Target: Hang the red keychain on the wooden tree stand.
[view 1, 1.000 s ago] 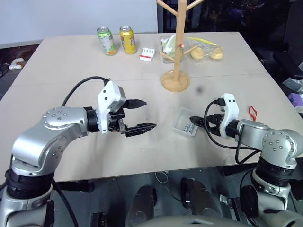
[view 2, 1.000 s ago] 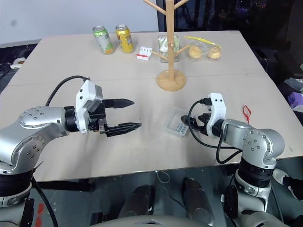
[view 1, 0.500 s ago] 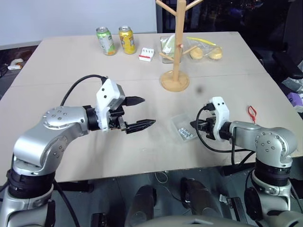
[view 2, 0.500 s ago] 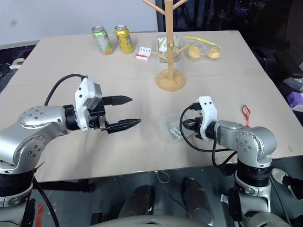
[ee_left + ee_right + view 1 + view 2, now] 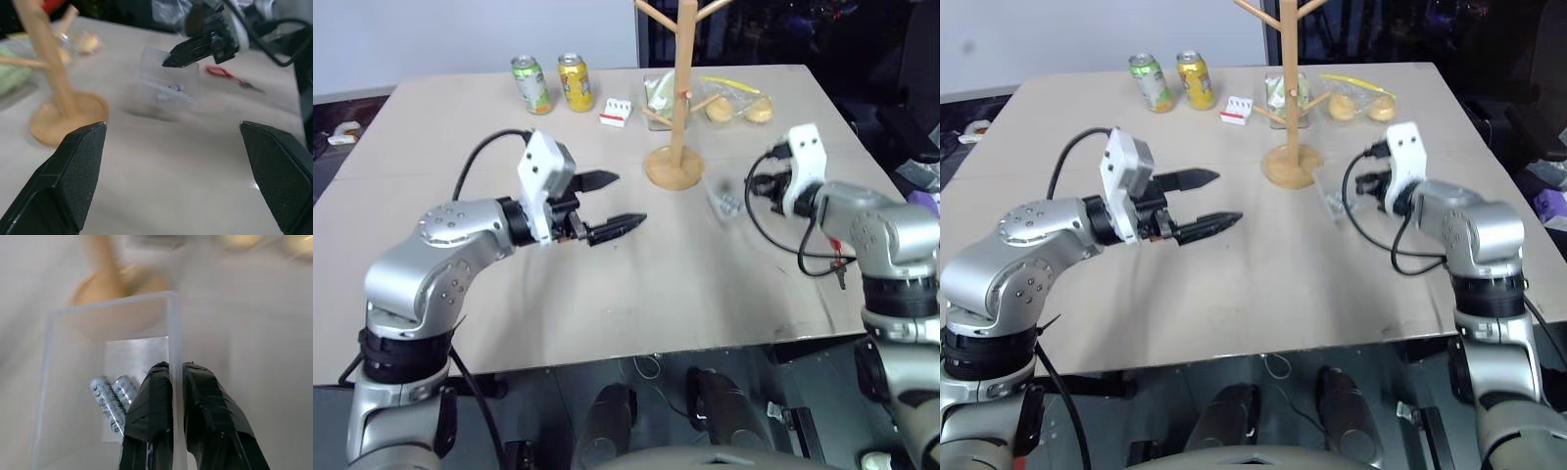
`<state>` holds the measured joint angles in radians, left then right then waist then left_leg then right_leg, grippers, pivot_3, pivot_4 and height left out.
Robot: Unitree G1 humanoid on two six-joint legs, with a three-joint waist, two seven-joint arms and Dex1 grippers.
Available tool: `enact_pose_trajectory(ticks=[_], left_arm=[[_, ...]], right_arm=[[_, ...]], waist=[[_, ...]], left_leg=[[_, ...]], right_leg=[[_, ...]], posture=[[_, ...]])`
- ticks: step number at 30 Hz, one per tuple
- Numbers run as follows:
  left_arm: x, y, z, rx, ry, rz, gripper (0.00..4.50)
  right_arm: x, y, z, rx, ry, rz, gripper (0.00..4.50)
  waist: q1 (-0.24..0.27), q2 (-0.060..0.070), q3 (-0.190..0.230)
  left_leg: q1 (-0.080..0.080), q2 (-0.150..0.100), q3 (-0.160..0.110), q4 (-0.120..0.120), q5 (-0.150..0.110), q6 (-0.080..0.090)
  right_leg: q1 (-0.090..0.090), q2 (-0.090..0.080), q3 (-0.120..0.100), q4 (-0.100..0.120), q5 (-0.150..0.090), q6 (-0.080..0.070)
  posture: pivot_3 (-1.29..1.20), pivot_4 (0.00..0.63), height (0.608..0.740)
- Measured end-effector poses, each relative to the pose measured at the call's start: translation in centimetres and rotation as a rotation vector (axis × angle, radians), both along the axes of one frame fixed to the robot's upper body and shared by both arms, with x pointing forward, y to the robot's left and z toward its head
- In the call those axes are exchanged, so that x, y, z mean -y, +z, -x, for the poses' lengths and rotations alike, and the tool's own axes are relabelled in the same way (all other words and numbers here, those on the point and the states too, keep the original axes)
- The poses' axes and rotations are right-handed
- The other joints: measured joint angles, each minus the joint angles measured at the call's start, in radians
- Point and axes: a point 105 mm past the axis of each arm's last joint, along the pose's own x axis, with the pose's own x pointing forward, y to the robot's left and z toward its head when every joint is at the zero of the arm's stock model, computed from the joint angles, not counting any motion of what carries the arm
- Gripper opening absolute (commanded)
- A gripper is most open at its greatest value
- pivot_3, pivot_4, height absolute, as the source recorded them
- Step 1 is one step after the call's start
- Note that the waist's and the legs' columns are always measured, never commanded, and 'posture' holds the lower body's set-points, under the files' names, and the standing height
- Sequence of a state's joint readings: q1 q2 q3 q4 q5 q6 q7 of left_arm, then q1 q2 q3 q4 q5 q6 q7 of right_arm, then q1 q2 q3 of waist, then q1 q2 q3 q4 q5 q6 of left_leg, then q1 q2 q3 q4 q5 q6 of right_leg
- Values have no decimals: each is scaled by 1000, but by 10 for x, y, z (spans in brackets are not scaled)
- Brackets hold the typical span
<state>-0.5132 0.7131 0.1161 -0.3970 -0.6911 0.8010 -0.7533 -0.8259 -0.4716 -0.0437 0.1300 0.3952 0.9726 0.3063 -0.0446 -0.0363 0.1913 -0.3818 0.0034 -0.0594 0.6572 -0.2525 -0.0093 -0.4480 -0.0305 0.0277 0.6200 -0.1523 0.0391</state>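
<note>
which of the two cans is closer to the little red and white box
The yellow can, standing just left of the red-and-white box; the green can stands farther left.

Open desk (image 5: 636, 284) lies ahead of the left tool (image 5: 612, 206), its fingers spread, with bare surface running toward the wooden tree stand (image 5: 677, 147), whose round base and pole rise beyond and to its right. The right tool (image 5: 749, 188), pinched on the wall of a clear plastic box (image 5: 724, 203) holding small batteries, carries that box just beside the stand's base, narrowing the gap there. The red keychain (image 5: 222, 72) lies on the desk behind the right arm, near the desk's edge, the arm's black cable hanging close over it. Two cans (image 5: 553, 83), a small red-and-white box (image 5: 616, 113) and bagged goods (image 5: 734, 103) crowd the far strip behind the stand.
</note>
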Motion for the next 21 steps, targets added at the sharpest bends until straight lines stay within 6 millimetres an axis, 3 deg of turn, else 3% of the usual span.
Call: enact_pose_trajectory(ticks=[5, 10, 17, 20, 21], left_arm=[[5, 4, -8, 2, 15, 43, 4500], [6, 3, -9, 2, 26, 57, 4500], [8, 3, -9, 9, 41, 67, 4500], [8, 3, -9, 9, 47, 69, 4500], [8, 3, -9, 10, 49, 69, 4500]], right_arm=[[19, -14, -44, -34, -90, 24, 134], [28, -17, -59, -40, -115, 50, 134], [32, -25, -61, -81, -126, 27, 2815], [33, -22, -62, -67, -122, 23, 4198], [34, -19, -62, -58, -117, 24, 4429]], waist=[[-3, 0, 1], [-2, 1, 1], [-1, 1, 1], [-2, 1, 1], [-2, 1, 1]], left_leg=[[0, 0, 1, -2, 0, 0], [0, 0, 1, -5, 0, 0], [0, 0, 1, -5, 0, 0], [0, 0, 1, -5, 0, 0], [0, 0, 1, -4, 0, 0]], right_leg=[[0, 0, 1, -2, 1, -1], [0, 0, 1, -4, 3, -4], [0, -1, 1, -4, 3, -4], [0, -1, 1, -3, 3, -4], [0, -1, 1, -3, 3, -4]], posture=[[0, 150, 740], [0, 150, 740], [0, 150, 740], [0, 150, 740], [0, 150, 740]])
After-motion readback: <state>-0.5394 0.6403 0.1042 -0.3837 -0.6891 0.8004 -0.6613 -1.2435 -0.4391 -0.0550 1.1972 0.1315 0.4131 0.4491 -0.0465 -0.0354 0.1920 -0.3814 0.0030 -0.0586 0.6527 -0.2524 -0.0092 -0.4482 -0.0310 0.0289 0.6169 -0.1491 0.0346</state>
